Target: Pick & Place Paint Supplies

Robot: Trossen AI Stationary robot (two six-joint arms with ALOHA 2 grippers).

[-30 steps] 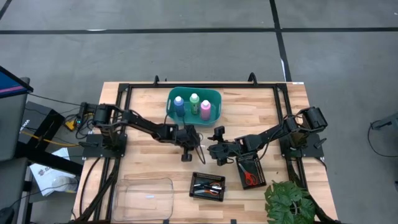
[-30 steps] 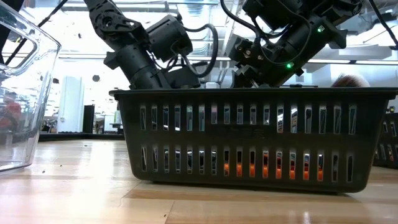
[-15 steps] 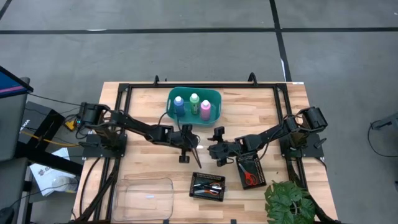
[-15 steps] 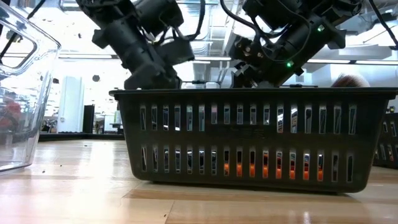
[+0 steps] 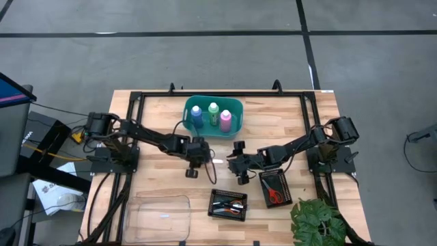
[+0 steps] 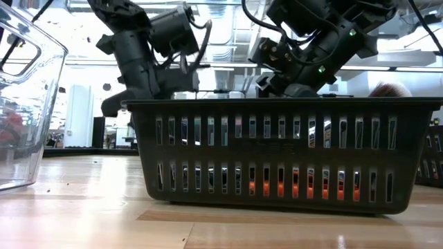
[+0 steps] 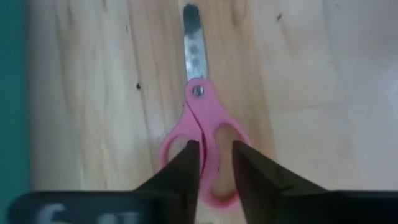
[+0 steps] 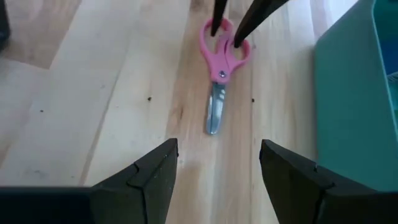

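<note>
Small pink scissors (image 7: 205, 118) lie flat on the wood between the two arms, handles toward my left gripper (image 7: 215, 155) and blade tip (image 8: 212, 124) toward my right gripper (image 8: 217, 168). My left gripper (image 5: 205, 158) is down on the handle loops with only a narrow gap. My right gripper (image 5: 235, 162) hovers open just right of the scissors, touching nothing. Blue (image 5: 196, 113), green (image 5: 213, 109) and pink (image 5: 226, 118) bottles stand in the teal basket (image 5: 235, 104). My left gripper is opening around the scissors' handle loops (image 7: 214, 127), with the fingers (image 8: 238, 31) coming down slanting from above and the table's left. One fingertip stands in one loop and the other on the other loop's rim, the handle's middle between them. The scissors rest flat on the table.
A black mesh tray (image 5: 229, 212) near the front edge holds dark brushes and orange-handled scissors. A second tray (image 5: 280, 179) to its right holds red scissors. A clear plastic bin (image 5: 158, 215) sits front left and a plant (image 5: 317, 222) front right. The black frame rail (image 5: 225, 94) borders the table.
My left gripper has moved toward the table's left edge and turned about its wrist, and now sits higher over the scissors' handle end. My right gripper has stayed nearly still.
</note>
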